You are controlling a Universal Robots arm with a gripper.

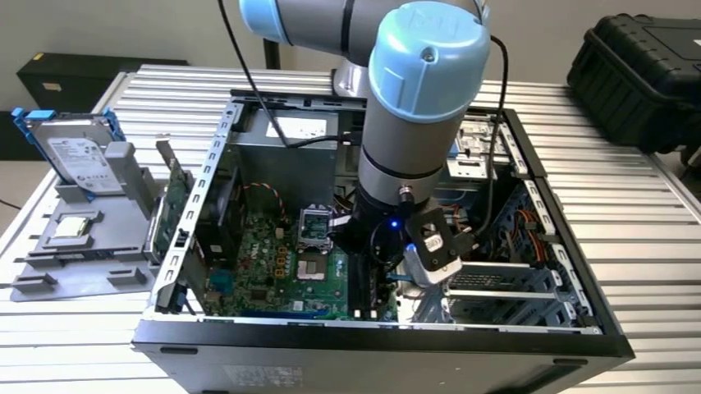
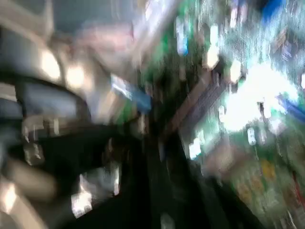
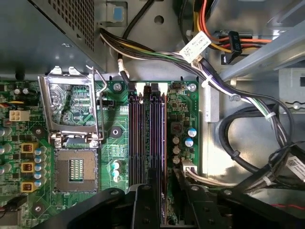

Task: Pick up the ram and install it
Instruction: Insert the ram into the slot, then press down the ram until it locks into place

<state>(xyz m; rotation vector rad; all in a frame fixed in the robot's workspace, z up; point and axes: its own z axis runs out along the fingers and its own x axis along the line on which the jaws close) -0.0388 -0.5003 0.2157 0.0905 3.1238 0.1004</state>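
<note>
My gripper (image 1: 370,261) is down inside the open computer case (image 1: 197,205), low over the green motherboard (image 1: 263,263). In the first wrist view its black fingers (image 3: 143,207) stand at the near end of the two long memory slots (image 3: 136,138). A thin dark strip, the ram (image 3: 153,179) seen edge-on, sticks out from between the fingers and lies in line with the slot beside the capacitors. The gripper is shut on it. How deep the ram sits in the slot is hidden by the gripper body.
The open processor socket (image 3: 76,167) with its raised metal frame (image 3: 71,112) lies beside the slots. Bundled cables (image 3: 224,81) run along the other side. Outside the case, a grey stand (image 1: 77,238) carries a hard drive (image 1: 82,156) and a green card (image 1: 176,201).
</note>
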